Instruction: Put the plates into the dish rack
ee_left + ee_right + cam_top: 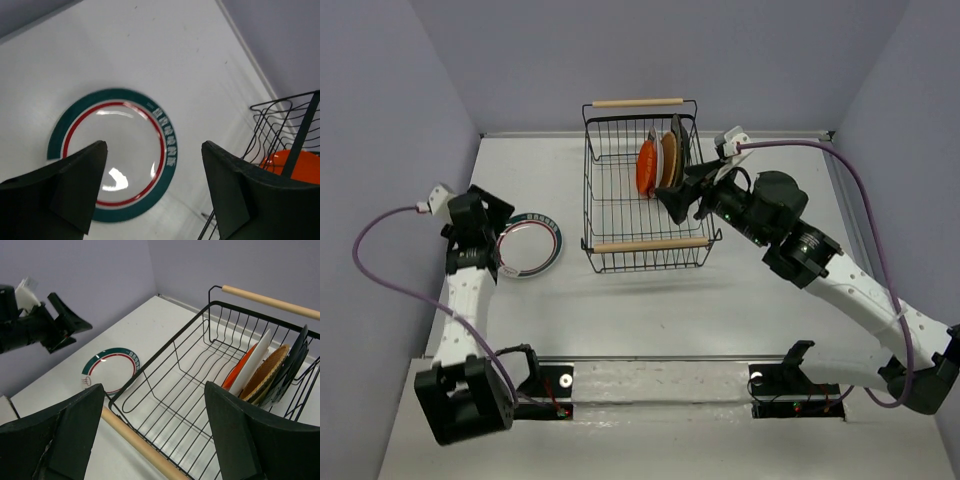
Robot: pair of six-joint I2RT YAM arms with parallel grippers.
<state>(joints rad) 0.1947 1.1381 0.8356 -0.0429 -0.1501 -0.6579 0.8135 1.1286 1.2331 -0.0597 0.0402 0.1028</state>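
Note:
A white plate with a dark teal rim [530, 243] lies flat on the table, left of the dish rack [620, 215]; it shows in the left wrist view [120, 150] and the right wrist view [111, 368]. My left gripper [492, 235] hangs open well above its left edge. Several plates stand on edge in the rack's right end: an orange plate [646, 168], a white plate [255, 365], a tan woven plate [267, 371] and a dark-rimmed plate [292, 365]. My right gripper [678, 200] is open and empty over the rack's right side.
The rack's two wooden handle bars lie at the far end [638, 102] and the near end [650, 245]. Purple walls close in on three sides. The arm bases sit on a metal rail [660, 375] at the near edge.

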